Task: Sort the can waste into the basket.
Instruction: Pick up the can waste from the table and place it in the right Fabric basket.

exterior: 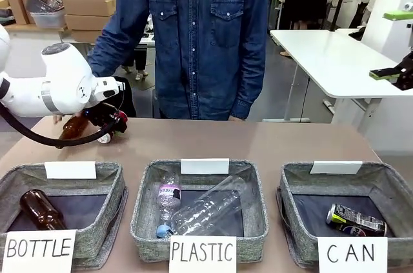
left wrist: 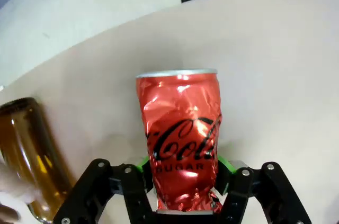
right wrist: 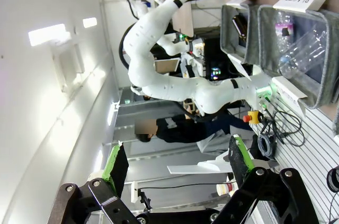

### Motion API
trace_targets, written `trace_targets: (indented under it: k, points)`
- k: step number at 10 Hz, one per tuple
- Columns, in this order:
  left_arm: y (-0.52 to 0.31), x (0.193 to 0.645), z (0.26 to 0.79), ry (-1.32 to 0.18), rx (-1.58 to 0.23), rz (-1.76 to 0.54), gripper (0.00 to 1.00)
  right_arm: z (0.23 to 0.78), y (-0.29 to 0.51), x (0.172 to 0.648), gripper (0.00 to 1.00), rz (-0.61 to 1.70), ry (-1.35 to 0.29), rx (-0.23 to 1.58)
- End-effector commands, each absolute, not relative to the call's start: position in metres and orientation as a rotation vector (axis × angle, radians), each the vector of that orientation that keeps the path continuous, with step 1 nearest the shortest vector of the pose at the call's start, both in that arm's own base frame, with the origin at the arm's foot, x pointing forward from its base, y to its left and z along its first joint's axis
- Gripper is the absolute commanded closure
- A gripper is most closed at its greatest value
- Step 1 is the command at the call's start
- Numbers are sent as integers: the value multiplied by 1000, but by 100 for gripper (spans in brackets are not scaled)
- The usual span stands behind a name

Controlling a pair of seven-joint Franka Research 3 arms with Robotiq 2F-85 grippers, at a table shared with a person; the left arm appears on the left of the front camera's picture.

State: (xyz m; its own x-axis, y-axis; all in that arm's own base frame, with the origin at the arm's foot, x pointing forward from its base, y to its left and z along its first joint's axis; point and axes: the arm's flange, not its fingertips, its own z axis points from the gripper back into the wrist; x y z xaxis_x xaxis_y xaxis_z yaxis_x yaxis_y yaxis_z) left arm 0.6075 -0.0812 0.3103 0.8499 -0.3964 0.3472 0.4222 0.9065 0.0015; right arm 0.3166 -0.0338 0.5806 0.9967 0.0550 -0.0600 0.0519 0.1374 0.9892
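Gripping red can [left wrist: 180,123], left hand [left wrist: 183,167]; long axis along hand, top pointing away.

At the far left of your desk [exterior: 258,141] lies a brown glass bottle [exterior: 72,126]. The grey basket signed "BOTTLE" [exterior: 120,199] holds a second brown bottle [exterior: 40,210]. The middle basket signed "PLASTIC" [exterior: 143,205] holds a large clear bottle [exterior: 206,208] and a small purple-labelled bottle [exterior: 169,195]. The blue cap [exterior: 162,231] probably belongs to the small one. A person in a denim shirt [exterior: 193,40] stands behind the desk.
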Motion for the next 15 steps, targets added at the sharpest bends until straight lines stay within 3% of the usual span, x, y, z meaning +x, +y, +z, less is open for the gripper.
trace_targets:
  k: [1,3,9,11,14,15]
  points:
    - [-86,574,325,-378,-140,-462,100,581,-37,316,0,26,82,1431]
    - [-122,530,341,-429,-297,-613,100,581,-37,316,0,26,82,1431]
    - [-198,386,433,-580,-531,-1149,100,581,-37,316,0,26,82,1431]
    - [-201,351,431,-421,-633,-1294,100,581,-37,316,0,26,82,1431]
    - [-141,290,443,-126,-717,-1435,100,581,-37,316,0,26,82,1431]
    - [-112,269,453,-121,-708,-1418,100,581,-37,316,0,26,82,1431]
